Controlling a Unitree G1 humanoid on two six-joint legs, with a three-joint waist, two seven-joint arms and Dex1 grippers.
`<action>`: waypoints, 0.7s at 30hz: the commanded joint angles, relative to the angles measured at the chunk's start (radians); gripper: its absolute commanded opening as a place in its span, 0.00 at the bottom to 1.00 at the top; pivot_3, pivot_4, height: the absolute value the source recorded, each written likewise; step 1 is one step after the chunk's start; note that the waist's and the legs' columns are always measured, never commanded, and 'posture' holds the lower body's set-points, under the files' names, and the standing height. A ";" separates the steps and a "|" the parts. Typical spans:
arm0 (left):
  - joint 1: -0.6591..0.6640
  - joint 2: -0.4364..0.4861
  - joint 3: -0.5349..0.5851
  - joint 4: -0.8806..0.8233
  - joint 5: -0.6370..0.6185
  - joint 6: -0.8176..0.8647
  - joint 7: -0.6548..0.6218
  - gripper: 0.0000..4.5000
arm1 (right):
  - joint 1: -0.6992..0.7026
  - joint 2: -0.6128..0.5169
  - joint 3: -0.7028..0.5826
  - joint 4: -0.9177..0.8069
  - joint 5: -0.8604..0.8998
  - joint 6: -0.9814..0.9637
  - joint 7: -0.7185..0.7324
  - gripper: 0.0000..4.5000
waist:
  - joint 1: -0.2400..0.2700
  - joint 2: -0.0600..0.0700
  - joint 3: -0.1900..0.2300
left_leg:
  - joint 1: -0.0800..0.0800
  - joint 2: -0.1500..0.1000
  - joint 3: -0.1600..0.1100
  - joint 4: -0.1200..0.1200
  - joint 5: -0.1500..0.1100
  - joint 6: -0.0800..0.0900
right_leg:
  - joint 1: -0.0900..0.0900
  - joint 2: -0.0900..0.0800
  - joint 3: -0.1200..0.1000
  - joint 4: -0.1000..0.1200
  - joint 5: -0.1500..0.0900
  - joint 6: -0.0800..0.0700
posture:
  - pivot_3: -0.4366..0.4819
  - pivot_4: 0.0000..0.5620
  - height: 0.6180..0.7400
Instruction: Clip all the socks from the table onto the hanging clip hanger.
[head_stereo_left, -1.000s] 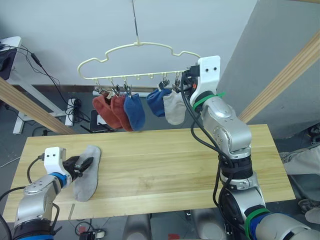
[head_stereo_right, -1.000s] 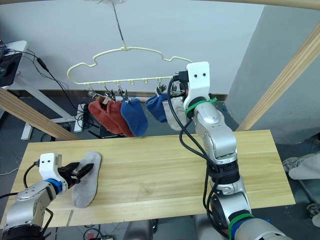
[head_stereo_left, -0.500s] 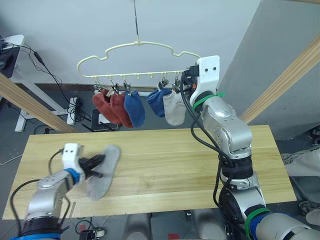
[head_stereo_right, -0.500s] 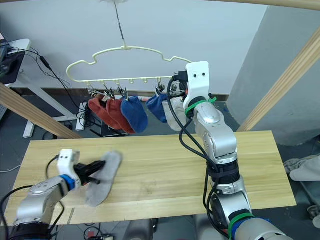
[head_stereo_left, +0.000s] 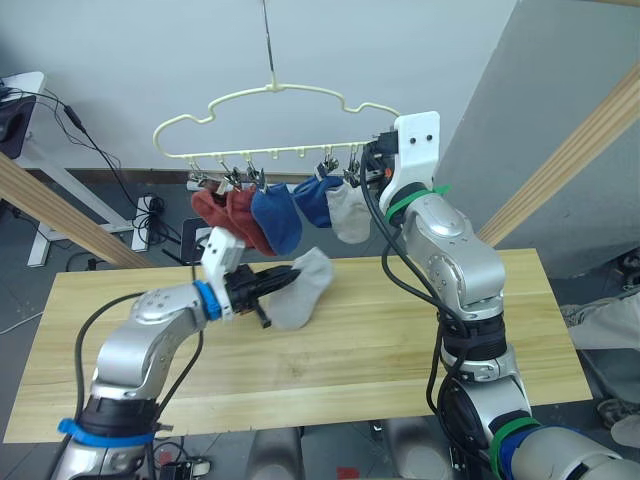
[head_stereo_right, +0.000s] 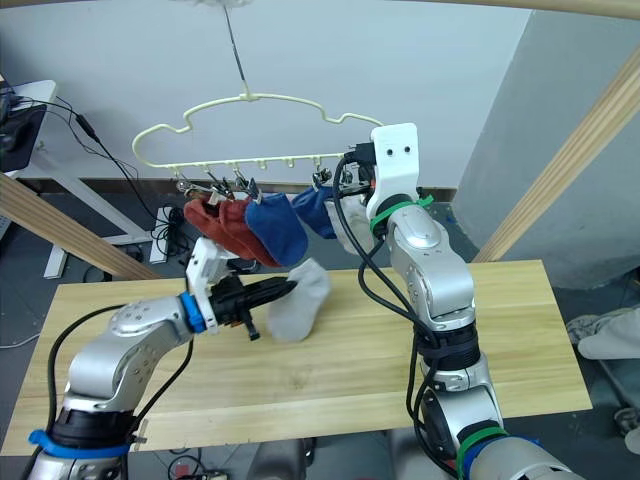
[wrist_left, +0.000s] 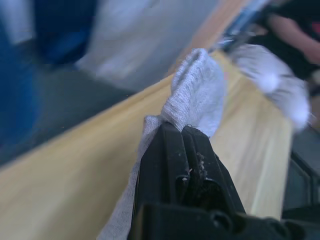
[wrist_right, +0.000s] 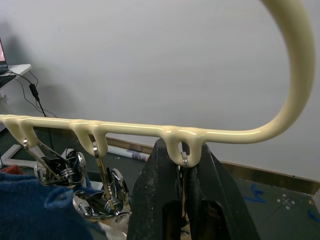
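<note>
My left gripper (head_stereo_left: 272, 283) is shut on a light grey sock (head_stereo_left: 303, 290), which it holds in the air above the table (head_stereo_left: 380, 350), just below the hanging socks. In the left wrist view the sock (wrist_left: 197, 95) folds over the closed fingertips (wrist_left: 175, 142). The pale-yellow clip hanger (head_stereo_left: 280, 151) hangs over the table's far edge. Clipped to it are two rust-red socks (head_stereo_left: 222, 215), two blue ones (head_stereo_left: 278, 222) and a light grey one (head_stereo_left: 350, 215). My right gripper (wrist_right: 181, 162) is shut on a metal clip that hangs from the hanger's lower bar near its right end.
Thick wooden poles slant down at the left (head_stereo_left: 60, 215) and the right (head_stereo_left: 570, 150) of the table. A white desk with cables (head_stereo_left: 25, 110) stands at the far left, behind the table.
My left gripper has lifted the grey sock off the table's left part and carried it up and to the right, under the hanger. The right arm has not moved.
</note>
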 joint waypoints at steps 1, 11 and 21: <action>-0.077 -0.065 -0.055 0.014 0.022 -0.056 0.020 0.01 | -0.018 0.010 0.011 -0.054 0.008 -0.014 0.003 0.00 | 0.000 0.000 0.000 | 0.000 0.000 0.000 0.000 0.000 0.000 | 0.000 0.000 0.000 0.000 0.000 0.000 | 0.39 0.58 0.96; -0.235 -0.228 -0.115 0.246 0.164 -0.234 0.129 0.01 | -0.019 0.019 0.011 -0.060 0.010 -0.011 -0.001 0.00 | 0.000 0.000 0.000 | -0.001 0.000 0.000 0.000 0.000 0.000 | 0.000 0.001 0.000 0.000 0.000 0.000 | 0.38 0.57 0.96; -0.299 -0.308 -0.105 0.340 0.205 -0.282 0.185 0.01 | -0.021 0.018 0.006 -0.062 0.008 -0.009 -0.003 0.00 | -0.006 0.000 0.000 | -0.001 0.001 0.000 0.001 0.000 0.000 | 0.000 0.001 0.000 0.000 0.001 0.001 | 0.37 0.56 0.96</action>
